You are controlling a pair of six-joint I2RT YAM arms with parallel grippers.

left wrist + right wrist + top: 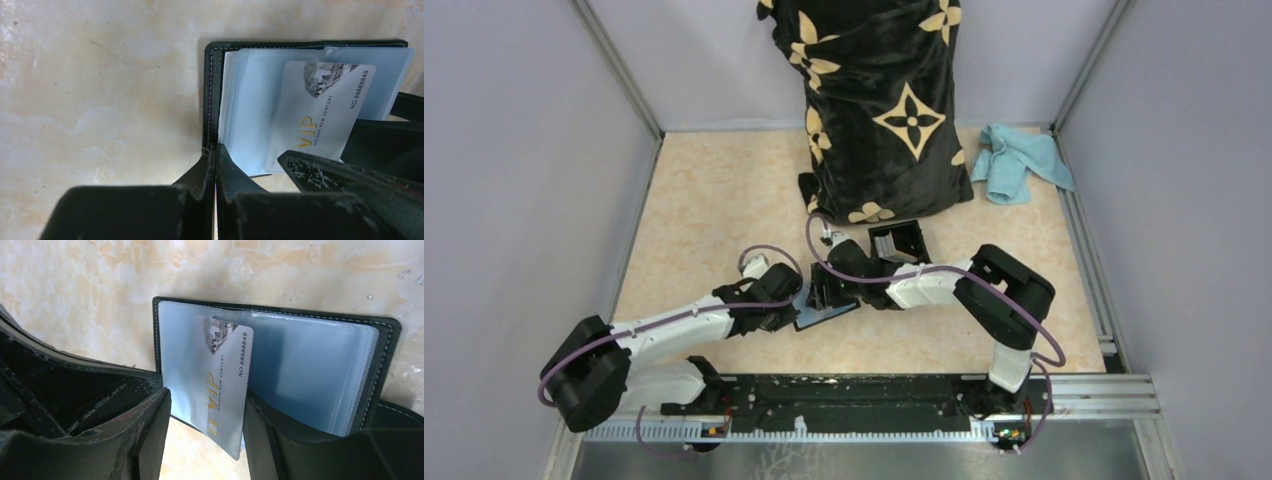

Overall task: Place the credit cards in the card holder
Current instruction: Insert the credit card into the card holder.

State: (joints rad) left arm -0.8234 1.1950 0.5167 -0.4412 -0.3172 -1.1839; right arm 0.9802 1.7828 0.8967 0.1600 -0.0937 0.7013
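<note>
Card holder, open at mid-frame, is pinched at its cover edge by the tightly closed left gripper, and the half-sleeved credit card is straddled by the parted right gripper; the card should be pushed squarely home.

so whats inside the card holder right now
Clear plastic sleeves fill the card holder, and one pale VIP card sits partway in a sleeve, its end sticking out. Whether the sleeves behind hold cards is hidden.

Pale lilac walls, marbled beige tabletop (aluminium-framed)
</note>
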